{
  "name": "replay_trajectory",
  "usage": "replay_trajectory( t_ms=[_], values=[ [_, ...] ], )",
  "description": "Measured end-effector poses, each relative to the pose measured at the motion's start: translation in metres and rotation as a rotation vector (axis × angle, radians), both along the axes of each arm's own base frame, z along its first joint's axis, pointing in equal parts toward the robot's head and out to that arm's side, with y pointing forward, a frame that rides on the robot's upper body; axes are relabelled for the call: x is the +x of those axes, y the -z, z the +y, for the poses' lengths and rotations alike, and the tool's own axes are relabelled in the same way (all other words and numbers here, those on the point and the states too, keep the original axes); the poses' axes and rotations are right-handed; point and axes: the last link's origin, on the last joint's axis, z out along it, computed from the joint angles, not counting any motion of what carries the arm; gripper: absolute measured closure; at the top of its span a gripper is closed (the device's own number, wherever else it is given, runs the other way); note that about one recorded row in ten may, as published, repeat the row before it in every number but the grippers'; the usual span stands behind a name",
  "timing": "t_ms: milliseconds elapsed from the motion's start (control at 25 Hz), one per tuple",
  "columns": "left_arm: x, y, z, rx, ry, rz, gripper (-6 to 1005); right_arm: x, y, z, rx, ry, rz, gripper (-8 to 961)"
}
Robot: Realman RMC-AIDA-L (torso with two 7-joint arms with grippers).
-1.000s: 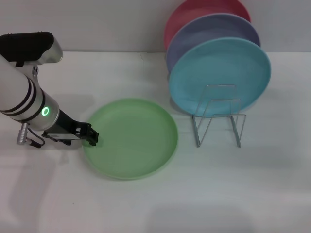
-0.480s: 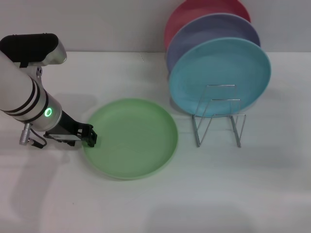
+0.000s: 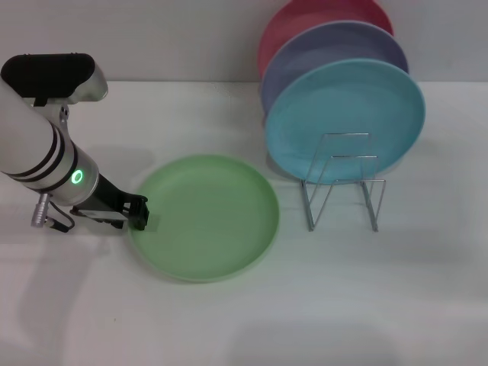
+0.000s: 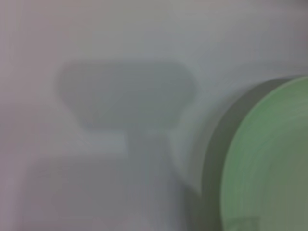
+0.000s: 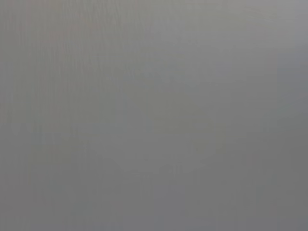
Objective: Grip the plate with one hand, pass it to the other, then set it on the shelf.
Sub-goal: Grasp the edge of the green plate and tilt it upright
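Observation:
The light green plate (image 3: 206, 217) lies flat on the white table, left of the rack. My left gripper (image 3: 138, 213), on the arm with the green light ring, sits low at the plate's left rim, touching or nearly touching it. The left wrist view shows the plate's rim (image 4: 269, 163) and a shadow on the table beside it. The silver wire shelf (image 3: 343, 183) stands to the right of the plate; its front loops hold nothing. My right gripper is out of view, and the right wrist view shows only plain grey.
A turquoise plate (image 3: 343, 114), a lavender plate (image 3: 335, 46) and a pink plate (image 3: 305, 19) stand upright one behind another at the back of the rack. The white table (image 3: 252, 320) spreads in front of the green plate.
My left arm has shifted slightly, and its gripper has partly closed while staying at the plate's left rim. The plate has not moved.

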Motion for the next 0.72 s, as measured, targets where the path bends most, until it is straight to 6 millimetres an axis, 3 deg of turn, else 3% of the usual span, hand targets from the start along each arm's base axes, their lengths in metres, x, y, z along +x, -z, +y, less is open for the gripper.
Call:
replay_trajectory(
  t_ms=[80, 280, 720],
  values=[
    [0.0015, 0.0001, 0.0007, -0.001, 0.004, 0.001, 508, 0.0000, -0.0002, 0.0000, 0.000, 0.000, 0.000, 327],
    [0.0022, 0.0001, 0.0007, -0.004, 0.004, 0.003, 666, 0.0002, -0.0006, 0.0001, 0.001, 0.000, -0.001, 326],
    [0.0010, -0.0004, -0.0004, -0.012, -0.010, 0.004, 759, -0.0001, -0.0016, -0.0018, 0.009, -0.006, -0.004, 326]
  ],
)
